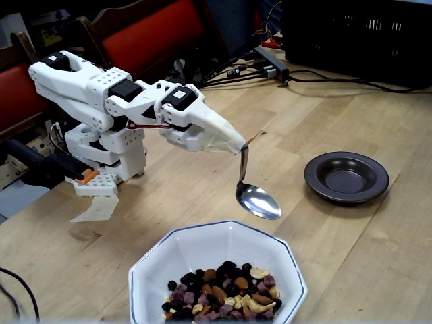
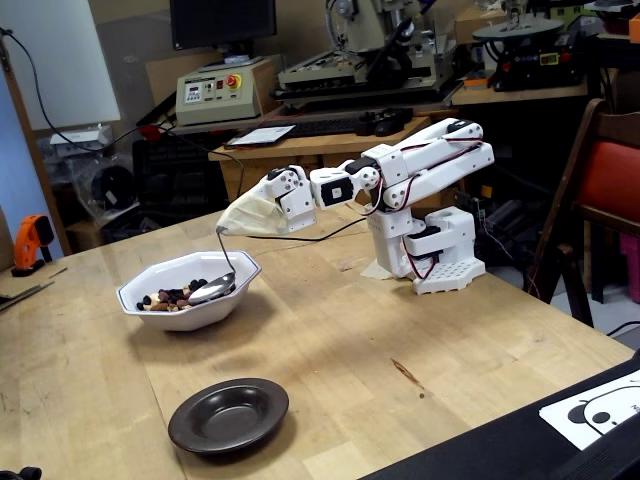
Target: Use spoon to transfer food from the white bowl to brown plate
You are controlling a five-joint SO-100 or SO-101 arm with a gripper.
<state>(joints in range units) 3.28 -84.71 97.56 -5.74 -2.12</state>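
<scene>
My gripper (image 1: 237,144) is wrapped in pale tape and shut on the handle of the silver spoon (image 1: 257,201). The spoon hangs down with its oval bowl empty, above the table just behind the white bowl (image 1: 175,253). In both fixed views the white octagonal bowl holds the food (image 1: 223,293), a mix of nuts and dried fruit. The brown plate (image 1: 346,177) is empty, to the right in this view. In the other fixed view the gripper (image 2: 226,228) holds the spoon (image 2: 212,290) over the white bowl (image 2: 240,272); the brown plate (image 2: 228,414) sits nearer the camera.
The arm's white base (image 1: 101,162) stands at the left of the wooden table (image 1: 378,256). Cables and a black crate (image 1: 358,37) lie at the back. Red chairs (image 1: 155,30) stand behind the table. A paper sheet (image 2: 600,405) lies at a table corner.
</scene>
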